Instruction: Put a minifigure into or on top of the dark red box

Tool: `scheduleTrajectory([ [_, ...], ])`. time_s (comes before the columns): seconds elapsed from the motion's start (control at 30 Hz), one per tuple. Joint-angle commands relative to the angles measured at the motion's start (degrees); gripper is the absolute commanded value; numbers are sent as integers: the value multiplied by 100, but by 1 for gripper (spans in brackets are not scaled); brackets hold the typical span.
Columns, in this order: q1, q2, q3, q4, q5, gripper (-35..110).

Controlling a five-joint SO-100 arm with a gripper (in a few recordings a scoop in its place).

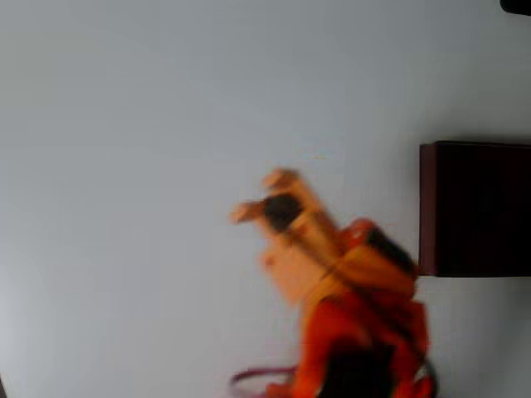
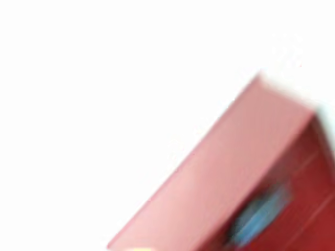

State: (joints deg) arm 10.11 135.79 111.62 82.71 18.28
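Overhead, the dark red box [image 1: 477,207] is cut off right; blurred jaws perhaps apart.

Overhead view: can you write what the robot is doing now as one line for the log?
end effector: open, blurred, over bare table | dark red box: right edge, apart | minifigure: blue blur inside box, wrist view

Minifigure [image 2: 257,215] inside box [image 2: 246,172], wrist view.

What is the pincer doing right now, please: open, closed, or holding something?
Pincer: fingers look spread, so open, with nothing visible between them, though the overhead view is blurred.
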Motion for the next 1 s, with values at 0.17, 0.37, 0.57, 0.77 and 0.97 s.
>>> scheduleTrajectory([
  [0.17, -3595, 3718, 2206, -185, -1160, 0],
  [0.37, -5651, 4825, 3806, -325, -1239, 0],
  [0.57, -7084, 5959, 5379, -562, -1099, 0],
  [0.77, -7462, 5968, 6117, -615, -782, 0],
  [0.97, -7866, 5968, 6214, -756, -800, 0],
])
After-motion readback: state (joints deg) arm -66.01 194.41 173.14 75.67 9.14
